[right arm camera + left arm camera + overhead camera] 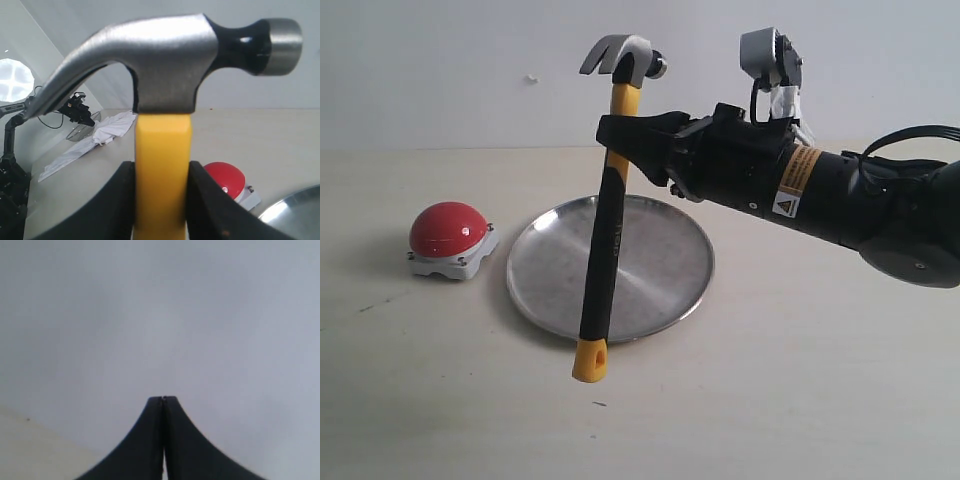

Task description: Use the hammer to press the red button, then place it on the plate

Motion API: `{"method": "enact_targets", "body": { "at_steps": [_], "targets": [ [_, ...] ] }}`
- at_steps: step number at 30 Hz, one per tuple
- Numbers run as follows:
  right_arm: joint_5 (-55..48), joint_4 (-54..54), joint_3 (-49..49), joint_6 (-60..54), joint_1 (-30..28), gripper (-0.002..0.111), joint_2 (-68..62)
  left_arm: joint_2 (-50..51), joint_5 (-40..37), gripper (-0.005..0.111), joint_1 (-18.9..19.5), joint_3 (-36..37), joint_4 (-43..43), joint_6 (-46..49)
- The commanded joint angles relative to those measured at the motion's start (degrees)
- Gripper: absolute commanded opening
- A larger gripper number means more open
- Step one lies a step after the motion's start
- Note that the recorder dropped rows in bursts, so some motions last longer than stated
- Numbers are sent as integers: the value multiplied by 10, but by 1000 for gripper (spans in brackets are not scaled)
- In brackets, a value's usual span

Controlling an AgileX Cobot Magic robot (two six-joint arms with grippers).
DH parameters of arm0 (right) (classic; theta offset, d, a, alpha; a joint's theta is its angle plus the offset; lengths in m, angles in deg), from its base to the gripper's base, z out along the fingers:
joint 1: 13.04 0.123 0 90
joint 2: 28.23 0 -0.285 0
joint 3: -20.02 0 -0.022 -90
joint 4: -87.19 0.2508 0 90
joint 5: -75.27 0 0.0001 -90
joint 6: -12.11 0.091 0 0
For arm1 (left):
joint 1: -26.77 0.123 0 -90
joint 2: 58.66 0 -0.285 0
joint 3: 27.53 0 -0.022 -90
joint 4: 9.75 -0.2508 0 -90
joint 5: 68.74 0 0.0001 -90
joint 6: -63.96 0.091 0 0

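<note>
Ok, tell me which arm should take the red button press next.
Left. The right gripper is shut on the hammer, held head-up over the plate, with the red button beside that plate. The left gripper is shut, holds nothing, and is absent from the exterior view.

Hammer [603, 240]: head is bright metal, satin-brushed on the claw, with a dark glossy neck and a polished striking face. Upper handle smooth yellow plastic; grip matt black.
Plate [665, 275], centre of frame: shiny metal, reflective, fine circular brushing.
Red button [448, 228], left: glossy plastic dome, matt light-grey base.
Table [770, 390]: smooth, matt, beige.
Right gripper [162, 200]: fingers [107, 210] matt black plastic.
Left gripper [163, 401]: same matt black.
</note>
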Motion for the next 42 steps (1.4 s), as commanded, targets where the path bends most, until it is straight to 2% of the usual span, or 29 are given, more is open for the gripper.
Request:
{"method": "enact_targets", "body": {
  "at_steps": [1, 3, 5, 8, 10, 13, 19, 23, 27, 32, 37, 39, 42],
  "targets": [
    [44, 5, 3, -7, -3, 0, 6, -3, 115, 0, 4, -1, 6, -34],
    [44, 8, 3, -7, -3, 0, 6, -3, 201, 0, 4, -2, 6, -66],
    [44, 9, 3, -7, -3, 0, 6, 20, 238, 0, 4, -33, -8, -68],
    [44, 9, 3, -7, -3, 0, 6, 98, 192, 0, 4, -107, -107, -66],
    [44, 9, 3, -7, -3, 0, 6, 179, 132, 0, 4, -158, -225, -101],
    [44, 9, 3, -6, -3, 0, 6, 324, 63, 0, 4, -213, -420, -255],
    [44, 7, 3, -5, -3, 0, 6, 586, 65, 0, -8, -273, -738, -538],
    [44, 8, 3, -5, -3, 0, 6, 714, 73, 0, -49, -321, -869, -601],
    [44, 12, 3, -5, -3, 0, 6, 780, 29, 0, -117, -367, -988, -655],
    [44, 20, 3, -5, -3, 0, 6, 799, -58, 0, -216, -395, -1032, -687],
    [44, 20, 3, -5, -3, 0, 6, 796, -51, 2, -297, -415, -1029, -719],
    [44, 20, 3, -5, -3, 0, 6, 796, -48, 9, -323, -421, -1029, -727],
    [44, 20, 3, -5, -3, 0, 6, 796, -48, 29, -358, -425, -1026, -728]
  ]
}}
